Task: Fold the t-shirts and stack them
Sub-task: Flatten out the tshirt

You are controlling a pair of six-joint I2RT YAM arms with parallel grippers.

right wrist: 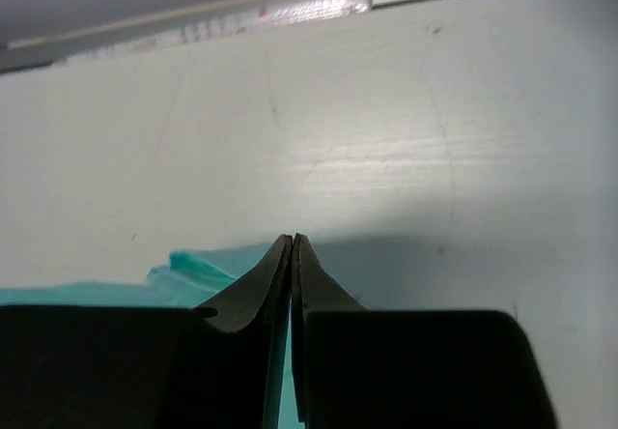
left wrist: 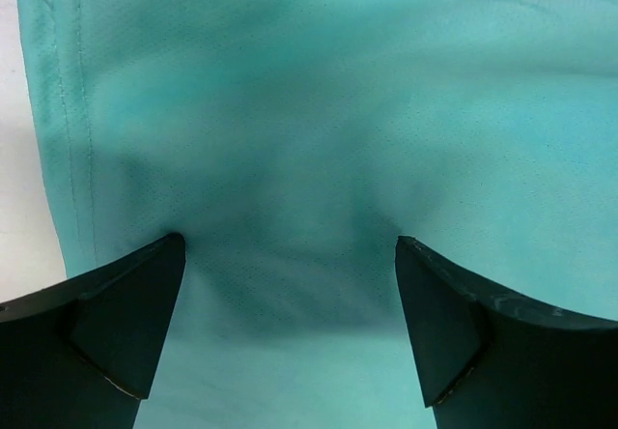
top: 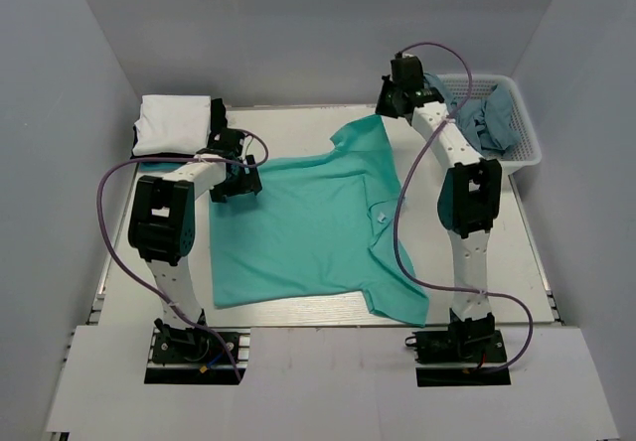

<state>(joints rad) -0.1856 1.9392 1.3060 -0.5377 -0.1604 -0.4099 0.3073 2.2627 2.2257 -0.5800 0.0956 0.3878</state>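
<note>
My right gripper (right wrist: 293, 247), fingers pressed together, pinched far sleeve of turquoise t-shirt (top: 298, 232), apparently to pull that corner out and spread shirt. My left gripper (left wrist: 290, 255), jaws spread, sat low over hem side with nothing clamped, seemingly ready to grab. Shirt lay spread on table (top: 288, 121). White folded t-shirt (top: 174, 121) topped stack far left. Lattice basket (top: 524, 158) far right held more.

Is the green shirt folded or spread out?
Spread out: the turquoise shirt lies flat, both sleeves showing; the right tool pinches its edge.
</note>
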